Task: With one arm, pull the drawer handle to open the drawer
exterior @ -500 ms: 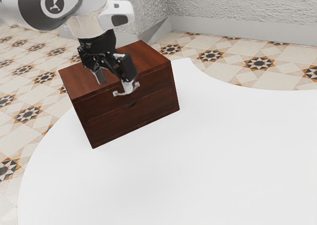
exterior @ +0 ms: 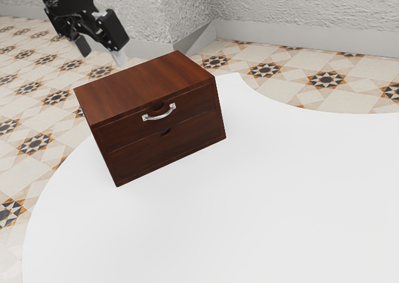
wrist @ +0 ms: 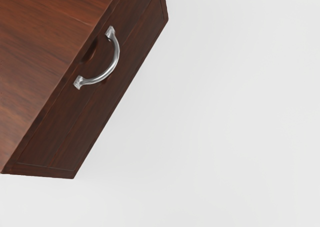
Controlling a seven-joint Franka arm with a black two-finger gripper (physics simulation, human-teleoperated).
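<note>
Claw point(exterior: 100, 51) hangs open and empty at the exterior view's upper left, tilted down toward the dark wooden cabinet point(exterior: 137, 83) on the white counter point(exterior: 280, 189). The upper drawer's silver handle point(exterior: 158, 113) lies well apart from it, drawer front flush.

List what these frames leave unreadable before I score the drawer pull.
1. Everything above the gripper: cut off by the exterior view's top edge.
2. Cabinet, wrist view: cut off by the picture's edges.
3. Drawer interior: hidden behind its front in both views.
</note>
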